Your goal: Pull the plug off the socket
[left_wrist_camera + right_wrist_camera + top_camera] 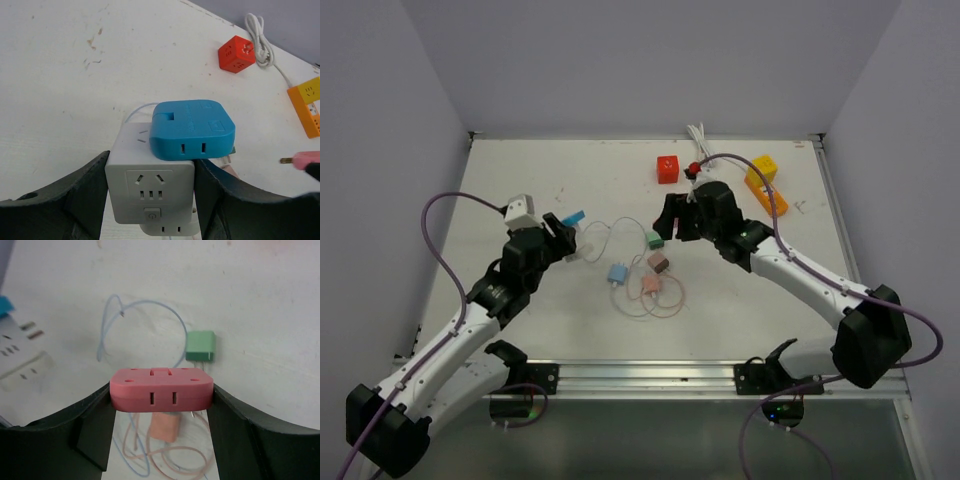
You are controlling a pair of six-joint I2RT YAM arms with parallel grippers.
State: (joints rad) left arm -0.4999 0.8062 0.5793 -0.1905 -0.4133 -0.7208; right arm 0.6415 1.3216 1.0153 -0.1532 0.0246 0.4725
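My left gripper (150,180) is shut on a white cube socket (150,187) and holds it by its two sides. A blue plug (192,127) sits plugged into the cube's top face; it shows in the top view (573,217) just past the left gripper (558,240). My right gripper (161,402) is shut on a pink plug (161,389), held flat above the table. The pink plug (306,160) is clear of the socket, to its right, with a metal pin showing. In the top view the right gripper (667,224) is well right of the left one.
A green plug (654,239), brown plug (658,262), light blue plug (617,272) and peach plug (651,285) lie with thin looped cables between the arms. A red cube socket (667,168), yellow cube (763,168), orange strip (770,198) and white cord (698,135) sit at the back right.
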